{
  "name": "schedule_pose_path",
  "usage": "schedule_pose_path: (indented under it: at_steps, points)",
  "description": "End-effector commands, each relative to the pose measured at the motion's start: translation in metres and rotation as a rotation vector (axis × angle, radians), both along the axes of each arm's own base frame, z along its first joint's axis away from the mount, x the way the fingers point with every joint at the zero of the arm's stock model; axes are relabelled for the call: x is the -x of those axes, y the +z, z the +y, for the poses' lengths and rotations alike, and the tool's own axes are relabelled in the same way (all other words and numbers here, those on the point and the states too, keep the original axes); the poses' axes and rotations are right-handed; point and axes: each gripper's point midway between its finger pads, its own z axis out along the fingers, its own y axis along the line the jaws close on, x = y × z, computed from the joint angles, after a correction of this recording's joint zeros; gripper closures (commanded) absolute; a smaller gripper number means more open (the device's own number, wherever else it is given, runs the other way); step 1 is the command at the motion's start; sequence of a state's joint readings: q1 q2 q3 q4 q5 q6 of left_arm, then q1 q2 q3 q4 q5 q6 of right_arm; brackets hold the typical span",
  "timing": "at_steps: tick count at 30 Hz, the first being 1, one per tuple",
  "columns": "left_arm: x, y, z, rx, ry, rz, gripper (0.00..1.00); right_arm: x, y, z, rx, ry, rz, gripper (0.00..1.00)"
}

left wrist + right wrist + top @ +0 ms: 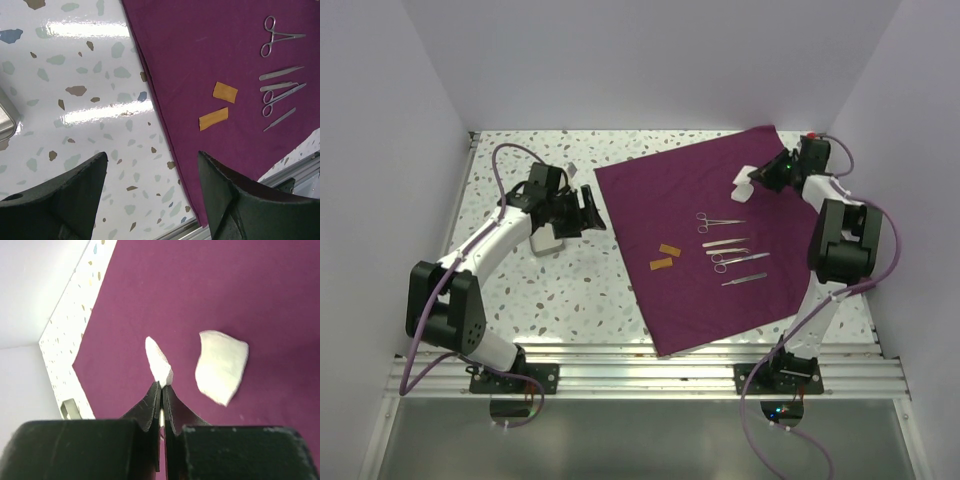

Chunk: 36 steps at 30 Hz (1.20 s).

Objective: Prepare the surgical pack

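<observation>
The plum-purple cloth lies spread flat on the table. On it lie several steel scissors-like instruments, two orange strips and a white pad. My right gripper hovers over the cloth's far part, shut on a second white pad that sticks out past its tips, beside the lying pad. My left gripper is open and empty above the table at the cloth's left edge. The steel tray sits under the left arm.
The left wrist view shows the orange strips and instruments on the cloth and the tray's corner at the left edge. White walls close in the table on three sides. A metal rail runs along the near edge.
</observation>
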<state>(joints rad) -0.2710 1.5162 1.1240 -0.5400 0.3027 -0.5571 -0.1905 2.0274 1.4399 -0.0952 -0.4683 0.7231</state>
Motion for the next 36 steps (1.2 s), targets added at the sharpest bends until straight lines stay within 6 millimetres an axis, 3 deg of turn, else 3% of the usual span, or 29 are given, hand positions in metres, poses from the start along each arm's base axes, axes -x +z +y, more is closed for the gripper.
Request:
schedule_pose_path:
  at_steps: [1,2,4,13,29,34,36]
  points:
    - [-0.008,0.015,-0.006,0.020,-0.012,-0.045,0.24,-0.019,-0.001,0.009,-0.027,0.022,-0.021,1.00]
    - [-0.009,0.016,-0.006,0.020,-0.010,-0.048,0.24,-0.025,0.000,0.007,-0.019,0.016,-0.026,1.00]
    - [-0.009,0.018,-0.005,0.016,-0.006,-0.052,0.24,-0.022,-0.019,0.006,-0.009,0.032,0.043,1.00]
    - [-0.006,0.011,-0.005,0.020,0.003,-0.032,0.24,-0.012,-0.038,0.000,-0.006,0.060,0.126,1.00]
    - [-0.009,0.008,-0.009,0.034,-0.006,-0.019,0.24,-0.012,-0.056,-0.008,0.026,0.048,0.176,1.00]
    - [-0.007,0.007,-0.010,0.036,-0.010,-0.016,0.25,-0.013,-0.048,-0.013,0.066,0.045,0.171,0.81]
    - [-0.007,0.008,-0.010,0.037,-0.010,-0.017,0.25,-0.011,-0.040,-0.016,0.097,0.044,0.165,0.79]
